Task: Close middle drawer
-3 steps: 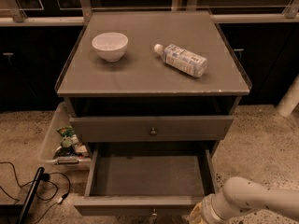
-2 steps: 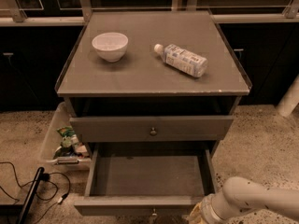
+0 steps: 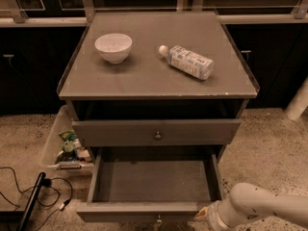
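The middle drawer [image 3: 144,210] is pulled far out of the grey cabinet, and its inside shows empty. Its small brass knob [image 3: 158,220] sits at the bottom edge of the view. Above it, the top drawer [image 3: 120,131] stands slightly out, with its own knob [image 3: 158,135]. My white arm [image 3: 260,206] comes in from the lower right. My gripper [image 3: 203,215] is low at the right end of the middle drawer's front, mostly cut off by the bottom edge of the view.
A white bowl [image 3: 113,47] and a plastic bottle [image 3: 188,61] lying on its side rest on the cabinet top [image 3: 144,81]. A clear bin of packets [image 3: 65,146] stands on the floor at the left. A black cable and stick [image 3: 31,201] lie at the lower left.
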Robot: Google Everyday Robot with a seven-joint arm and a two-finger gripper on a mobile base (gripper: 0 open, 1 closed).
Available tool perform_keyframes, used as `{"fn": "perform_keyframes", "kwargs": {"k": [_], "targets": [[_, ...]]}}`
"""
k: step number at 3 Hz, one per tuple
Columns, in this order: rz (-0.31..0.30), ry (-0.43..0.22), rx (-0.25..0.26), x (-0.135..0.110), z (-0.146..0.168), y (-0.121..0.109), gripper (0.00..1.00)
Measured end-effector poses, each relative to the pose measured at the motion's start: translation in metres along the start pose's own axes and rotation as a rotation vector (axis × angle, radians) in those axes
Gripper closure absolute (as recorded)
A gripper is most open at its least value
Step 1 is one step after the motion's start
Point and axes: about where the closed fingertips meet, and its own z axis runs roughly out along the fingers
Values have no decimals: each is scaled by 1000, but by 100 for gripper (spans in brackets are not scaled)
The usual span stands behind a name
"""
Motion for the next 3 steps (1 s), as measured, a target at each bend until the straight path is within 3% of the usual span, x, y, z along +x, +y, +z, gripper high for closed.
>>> {"fn": "perform_keyframes", "kwargs": {"k": [1, 2, 3], "targets": [[0, 0, 0, 0, 0, 0, 0], [4, -18, -2, 1, 3, -10, 0], [-15, -36, 8, 5, 2, -49, 19]]}}
